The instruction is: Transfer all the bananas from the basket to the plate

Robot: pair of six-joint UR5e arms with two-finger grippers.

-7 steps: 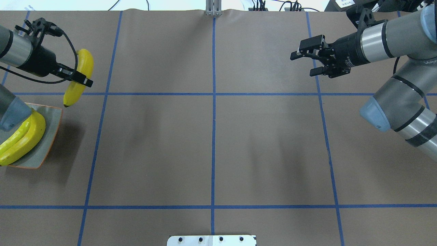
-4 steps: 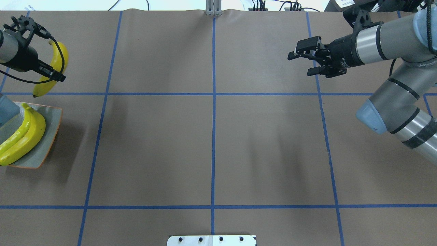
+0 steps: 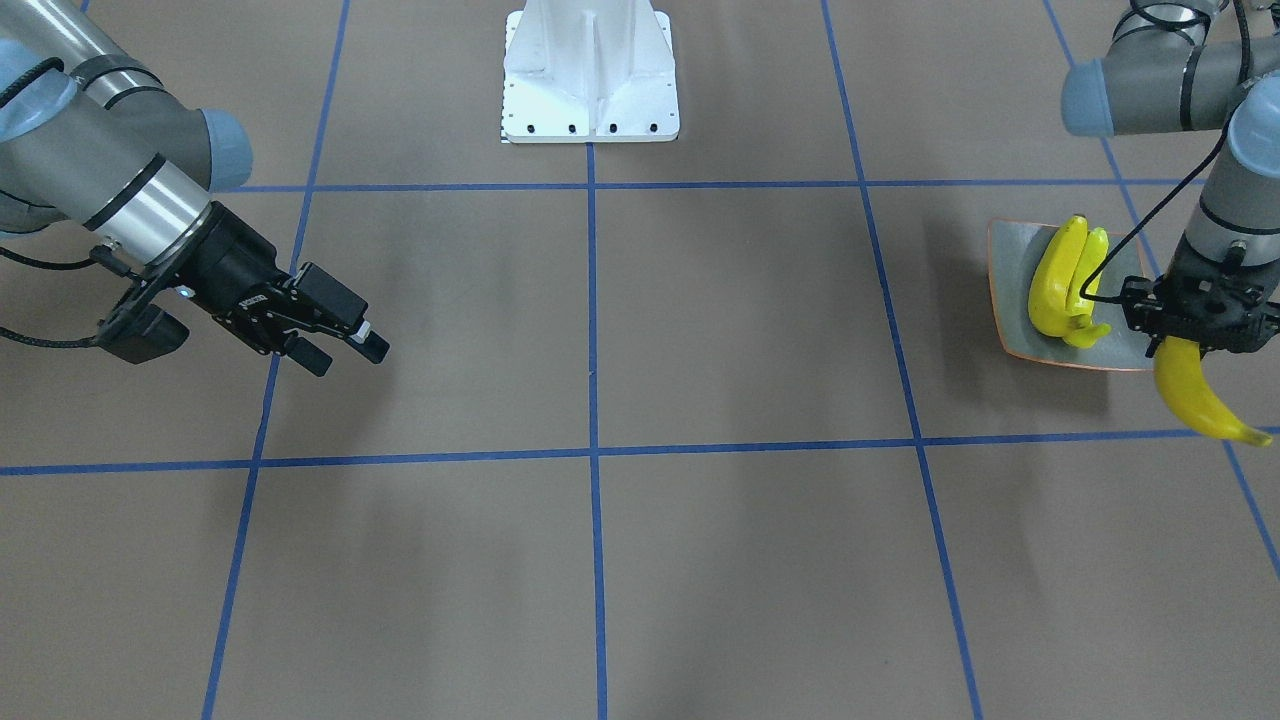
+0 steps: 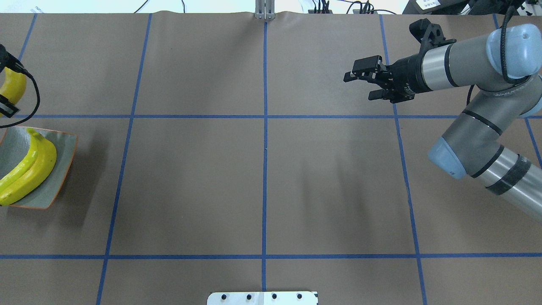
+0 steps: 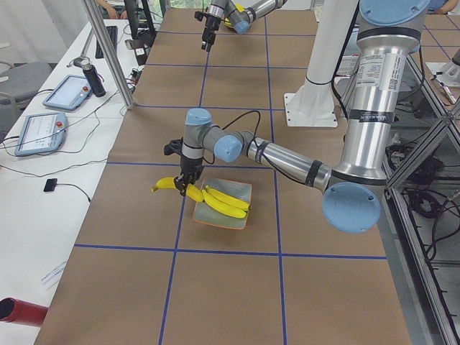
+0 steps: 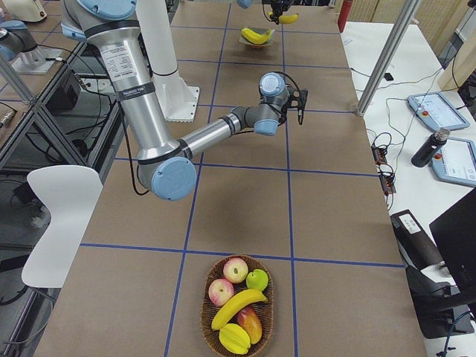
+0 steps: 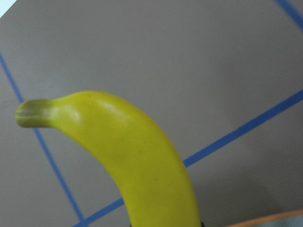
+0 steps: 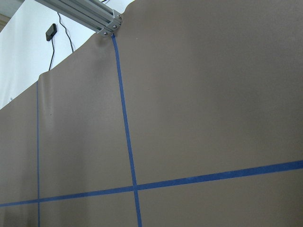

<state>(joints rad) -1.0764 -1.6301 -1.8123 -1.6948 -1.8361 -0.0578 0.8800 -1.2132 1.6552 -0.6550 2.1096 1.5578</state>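
Note:
Two yellow bananas (image 4: 29, 165) lie side by side on the grey-green plate (image 4: 57, 178) at the table's left end. My left gripper (image 3: 1195, 312) hangs just past the plate's far edge, shut on a third banana (image 3: 1195, 400) that curves downward above the table; the left wrist view shows this banana (image 7: 132, 151) close up. At the other end stands the wicker basket (image 6: 207, 327) with one banana (image 6: 238, 306) lying across the fruit in it. My right gripper (image 4: 360, 87) hovers open and empty over the table's far right part.
The basket also holds a red-yellow apple (image 6: 236, 269), a green apple (image 6: 257, 280) and other fruit. The white robot base (image 3: 590, 75) sits at the table's near edge. Teach pendants (image 5: 68, 92) lie on a side table.
My left gripper has carried the banana leftward in the overhead view, almost out of that frame. The right arm has reached a little toward the table's middle, gripper still open.

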